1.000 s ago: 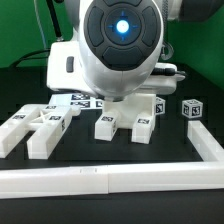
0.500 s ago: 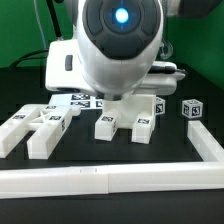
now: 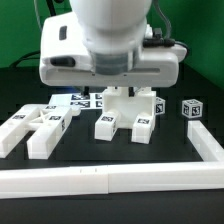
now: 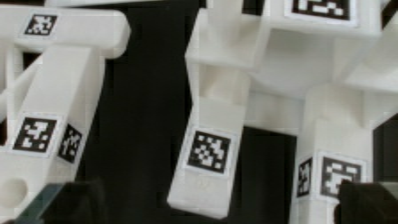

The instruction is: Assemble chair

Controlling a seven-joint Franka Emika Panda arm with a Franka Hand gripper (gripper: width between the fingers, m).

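Hovering over the white chair parts [image 3: 140,127] on the bench [image 3: 168,142], your fingers [image 4: 370,200] stand wide open, holding nothing.

chair parts [image 3: 108,124]: matt white plastic, smooth
tags [image 4: 210,150]: black-and-white print, matt
arm shell [image 3: 110,50]: smooth white plastic
table [image 3: 172,142]: matt black

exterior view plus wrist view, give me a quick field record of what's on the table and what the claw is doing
arm: white arm over the middle of the table, hiding what lies behind it
claw: claw open, fingers wide apart, above tagged white parts, holding nothing
left group: loose white chair pieces at the exterior view's left
middle group: blocky tagged pieces below the arm
cubes: two at the exterior view's right
border rail: along the front and right side
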